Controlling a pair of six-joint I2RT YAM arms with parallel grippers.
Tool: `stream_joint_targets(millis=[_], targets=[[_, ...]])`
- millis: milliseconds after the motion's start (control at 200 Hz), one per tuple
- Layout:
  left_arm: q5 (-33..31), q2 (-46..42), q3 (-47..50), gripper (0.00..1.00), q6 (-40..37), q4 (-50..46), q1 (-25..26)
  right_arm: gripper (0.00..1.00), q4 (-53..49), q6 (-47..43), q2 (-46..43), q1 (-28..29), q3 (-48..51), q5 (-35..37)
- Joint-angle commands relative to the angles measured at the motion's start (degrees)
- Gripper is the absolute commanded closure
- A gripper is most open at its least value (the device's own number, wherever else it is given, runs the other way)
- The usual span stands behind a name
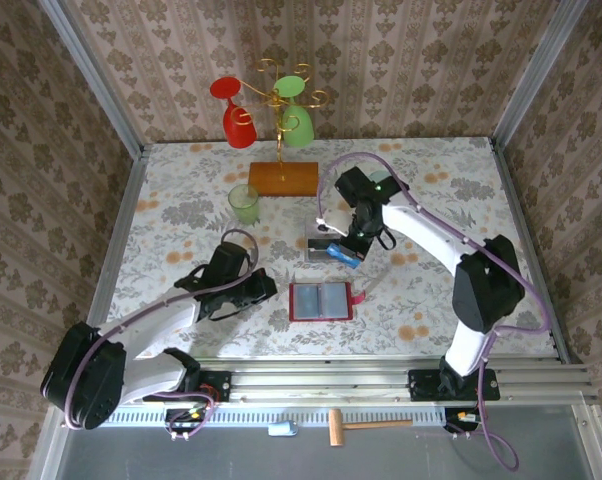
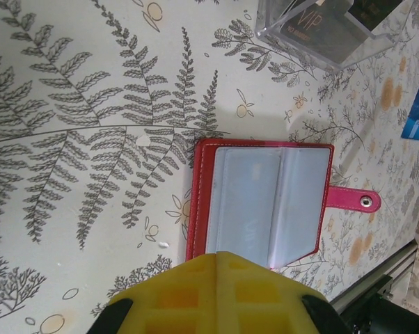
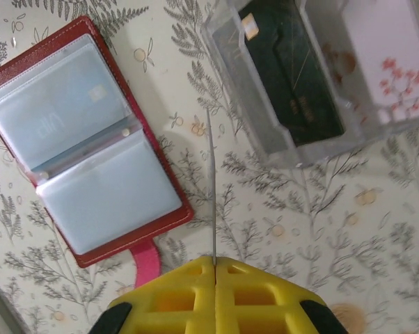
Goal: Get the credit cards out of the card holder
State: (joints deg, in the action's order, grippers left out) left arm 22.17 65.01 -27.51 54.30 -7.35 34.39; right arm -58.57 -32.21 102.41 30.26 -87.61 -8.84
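Wallpapered walls close round a table point(image 1: 181, 190) under a fern-printed cloth. Everything is placed here from the red card holder point(image 1: 321, 301), which lies open and flat near the front rail. Well behind it stands a rack of coloured glasses point(image 1: 276, 120), and just behind it sits a clear box point(image 1: 319, 243).

The left gripper point(image 2: 220, 259) hangs just left of the holder. Its fingers are pressed together clear of the holder's edge, with nothing visible between them. The right gripper point(image 3: 215, 263), behind and to the right of the holder, pinches a blue-and-white credit card point(image 1: 343, 257) above the cloth, between holder and box.

The step in hand looks like carrying off a card already out of the holder. Next it needs setting down, probably at the box, and then a return to the pockets.

The overhead view shows the card's blue face, but the pockets are too small to read there. The right wrist view shows that card edge-on as a thin line. It also shows a chip through one pocket, so another card seems to remain inside, and a dark card in the box.
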Motion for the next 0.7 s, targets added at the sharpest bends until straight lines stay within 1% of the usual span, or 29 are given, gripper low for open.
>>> stream_joint_targets(millis=[0, 295, 695], targets=[[-1.17, -1.68, 1.35, 0.96, 0.82, -0.29, -0.47, 1.00, -7.28, -8.42, 4.04, -0.03, -6.73, 2.16], [-1.25, -3.48, 1.58, 0.96, 0.55, -2.37, -1.33, 1.00, -15.17, -15.22, 15.27, -0.38, -23.87, 4.07], [-1.50, -3.45, 1.08, 0.96, 0.89, -3.35, -2.48, 1.00, -24.41, -19.71, 29.50, -1.53, -48.90, 5.87]])
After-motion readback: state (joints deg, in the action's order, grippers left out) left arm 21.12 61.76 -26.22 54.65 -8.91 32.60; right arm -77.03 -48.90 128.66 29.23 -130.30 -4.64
